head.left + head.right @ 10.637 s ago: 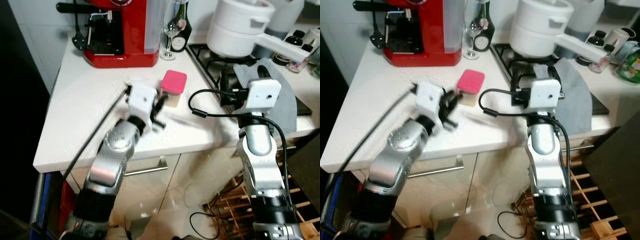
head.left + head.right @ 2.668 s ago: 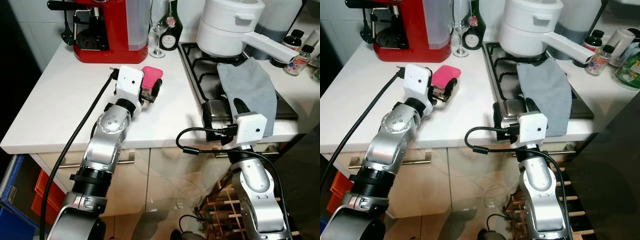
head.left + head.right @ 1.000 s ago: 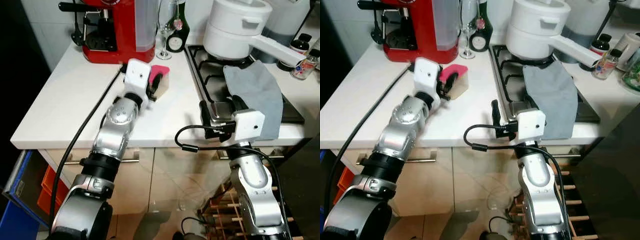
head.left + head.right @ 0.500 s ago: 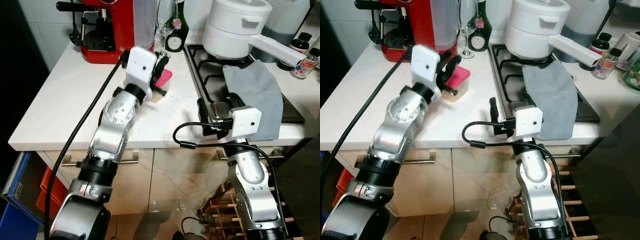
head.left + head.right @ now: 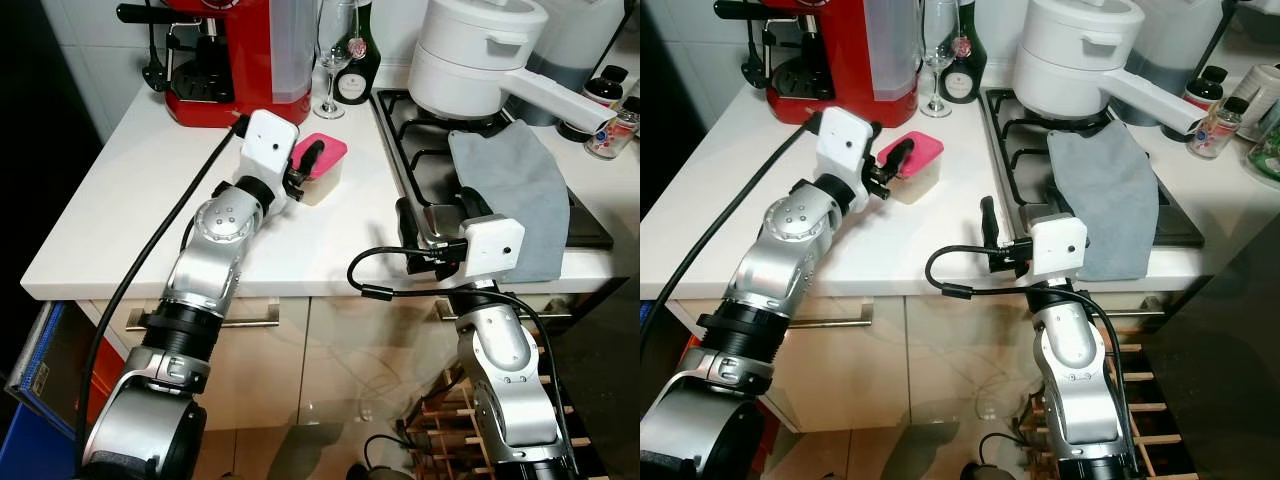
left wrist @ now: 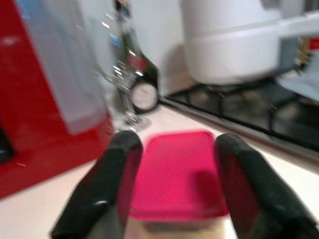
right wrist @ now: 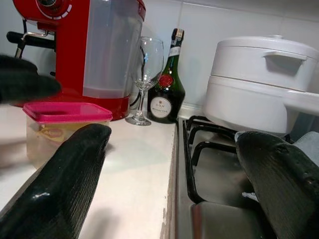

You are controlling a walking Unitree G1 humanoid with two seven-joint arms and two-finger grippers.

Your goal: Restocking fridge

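A clear container with a pink lid (image 5: 326, 168) sits on the white counter (image 5: 140, 210), in front of the red coffee machine. My left gripper (image 6: 174, 149) is open at the container, with one black finger (image 6: 112, 184) on each side of the lid (image 6: 174, 174). From the head views, one finger (image 5: 898, 156) reaches over the lid's near edge. My right gripper (image 5: 436, 214) hovers open at the counter's front edge by the hob. Its fingers (image 7: 75, 169) are wide apart with nothing between them, and the container (image 7: 65, 127) stands well ahead of it.
A red coffee machine (image 5: 235, 60), a wine glass (image 5: 330, 65) and a dark bottle (image 5: 356, 70) line the back of the counter. On the gas hob (image 5: 425, 135) stand a white pot (image 5: 470, 55) with a long handle and a grey cloth (image 5: 510, 190). Small bottles (image 5: 612, 125) are at far right.
Half a second ago my left gripper was raised above the counter at the container. It has risen a little, and the container sits flat. My right arm has moved lower.
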